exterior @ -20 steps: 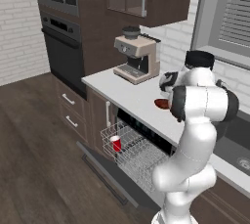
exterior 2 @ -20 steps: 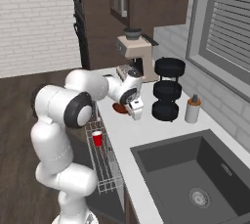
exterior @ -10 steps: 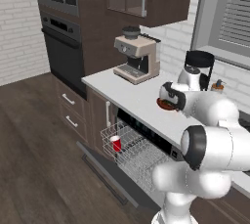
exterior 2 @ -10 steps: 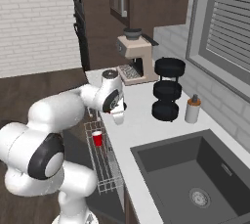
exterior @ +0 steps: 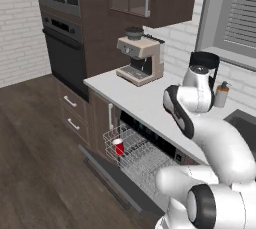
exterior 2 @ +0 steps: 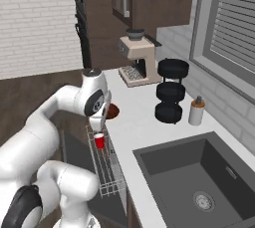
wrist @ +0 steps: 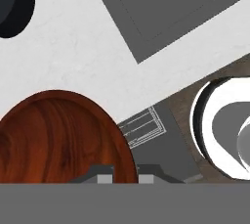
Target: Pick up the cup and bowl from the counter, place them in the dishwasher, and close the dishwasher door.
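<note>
Hand view, gripper [wrist: 118,173] nearly closed on bowl [wrist: 58,137] rim (above counter [wrist: 88,52])

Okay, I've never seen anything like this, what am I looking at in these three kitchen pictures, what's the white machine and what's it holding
It's a computer-rendered kitchen with a white robot arm on a driving base. Two pictures come from cameras behind the arm, one on each side; the third looks along its end effector.

On the counter stand a coffee machine, a black tiered rack and a small dispenser bottle. Below, the dishwasher door hangs open, and the cup already sits in the pulled-out rack.

The end effector pinches the rim of the bowl, carrying it by the counter edge, above the rack.
</note>
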